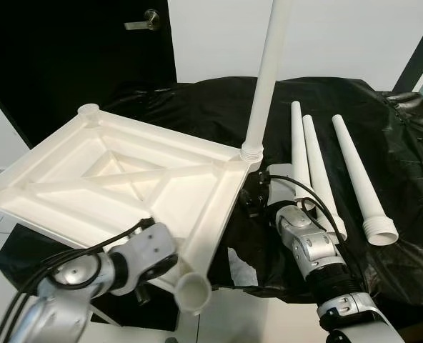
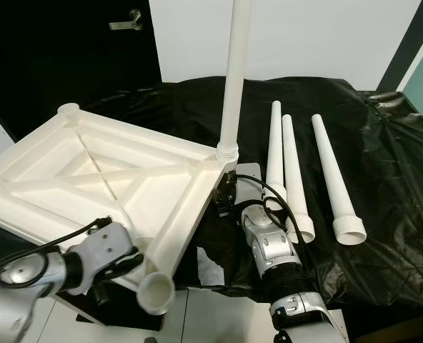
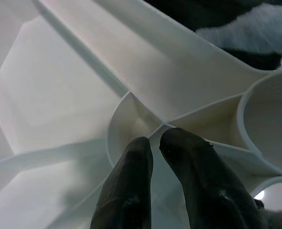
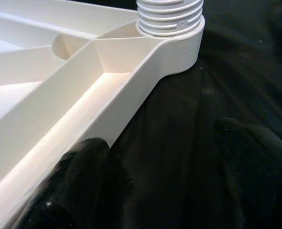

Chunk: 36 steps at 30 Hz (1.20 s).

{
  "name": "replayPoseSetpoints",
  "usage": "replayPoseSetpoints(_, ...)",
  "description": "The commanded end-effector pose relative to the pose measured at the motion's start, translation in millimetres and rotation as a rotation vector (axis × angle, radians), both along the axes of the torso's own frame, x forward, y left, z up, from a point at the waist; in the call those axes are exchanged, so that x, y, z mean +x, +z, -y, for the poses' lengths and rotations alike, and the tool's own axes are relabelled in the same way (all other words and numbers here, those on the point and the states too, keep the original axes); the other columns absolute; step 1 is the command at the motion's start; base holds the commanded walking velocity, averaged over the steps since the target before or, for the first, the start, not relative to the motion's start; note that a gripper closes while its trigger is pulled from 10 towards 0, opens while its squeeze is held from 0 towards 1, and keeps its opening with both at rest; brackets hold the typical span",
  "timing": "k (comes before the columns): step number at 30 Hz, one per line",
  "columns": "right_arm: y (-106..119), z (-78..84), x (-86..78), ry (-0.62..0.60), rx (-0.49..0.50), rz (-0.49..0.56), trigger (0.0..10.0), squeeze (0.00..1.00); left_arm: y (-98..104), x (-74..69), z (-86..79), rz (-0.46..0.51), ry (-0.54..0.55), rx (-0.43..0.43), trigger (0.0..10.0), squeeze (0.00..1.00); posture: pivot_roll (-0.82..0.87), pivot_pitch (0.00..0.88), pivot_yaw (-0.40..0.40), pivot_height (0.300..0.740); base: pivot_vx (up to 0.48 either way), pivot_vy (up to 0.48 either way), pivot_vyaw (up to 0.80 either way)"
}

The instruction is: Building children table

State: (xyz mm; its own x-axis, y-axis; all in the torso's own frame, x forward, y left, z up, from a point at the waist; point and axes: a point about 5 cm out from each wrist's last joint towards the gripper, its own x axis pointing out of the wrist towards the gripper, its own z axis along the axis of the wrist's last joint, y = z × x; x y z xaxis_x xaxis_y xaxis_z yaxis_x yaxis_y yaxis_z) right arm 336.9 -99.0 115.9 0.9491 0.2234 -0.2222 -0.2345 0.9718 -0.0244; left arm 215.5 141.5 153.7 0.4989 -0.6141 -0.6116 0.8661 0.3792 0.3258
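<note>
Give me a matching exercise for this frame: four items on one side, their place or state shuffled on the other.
Items:
1. tabletop
2. screwed-in leg
3. loose legs
4. left end effector

States:
A. lying flat on the black cloth
B. standing upright in a corner socket
C. pinching an inner rib near an empty socket
D. upside down, ribs facing up, tilted

Pairs: 1-D, 2-B, 3-A, 4-C

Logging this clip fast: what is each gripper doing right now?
Left gripper: shut on a rib of the upturned white plastic tabletop.
Right gripper: open, beside the tabletop's edge, holding nothing.
</note>
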Motion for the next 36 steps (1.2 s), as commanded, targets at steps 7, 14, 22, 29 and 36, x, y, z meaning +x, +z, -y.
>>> replayPoseSetpoints(7, 13.5, -8.5, -6.3, 0.088, 0.017, 0.079, 10.0, 0.0, 27.4, 33.1, -7.9, 0.192, 0.084, -0.127, 10.0, 0.0, 0.07, 0.0, -0.021, 0.74, 0.0, 0.0, 0.0)
replayPoseSetpoints(14, 14.9, 0.8, -9.9, 0.073, 0.009, 0.095, 10.0, 0.0, 37.7, 23.8, -3.2, 0.182, 0.003, -0.268, 10.0, 0.0, 0.06, 0.0, -0.01, 0.74, 0.0, 0.0, 0.0)
replayPoseSetpoints(22, 13.9, 11.3, -15.4, 0.068, -0.011, 0.099, 10.0, 0.0, 33.0, 7.7, -5.5, 0.15, -0.09, -0.315, 10.0, 0.0, 0.06, 0.0, -0.004, 0.74, 0.0, 0.0, 0.0)
replayPoseSetpoints(29, 17.9, 20.1, -23.4, 0.066, -0.022, 0.112, 10.0, 0.0, 20.4, 1.5, -19.7, 0.081, -0.127, -0.229, 10.0, 0.0, 0.05, 0.0, 0.001, 0.74, 0.0, 0.0, 0.0)
replayPoseSetpoints(36, 19.8, 25.4, -26.7, 0.056, -0.034, 0.118, 10.0, 0.0, 11.3, -6.9, -35.6, -0.012, -0.156, -0.155, 10.0, 0.14, 0.03, 0.0, 0.006, 0.74, 0.0, 0.0, 0.0)
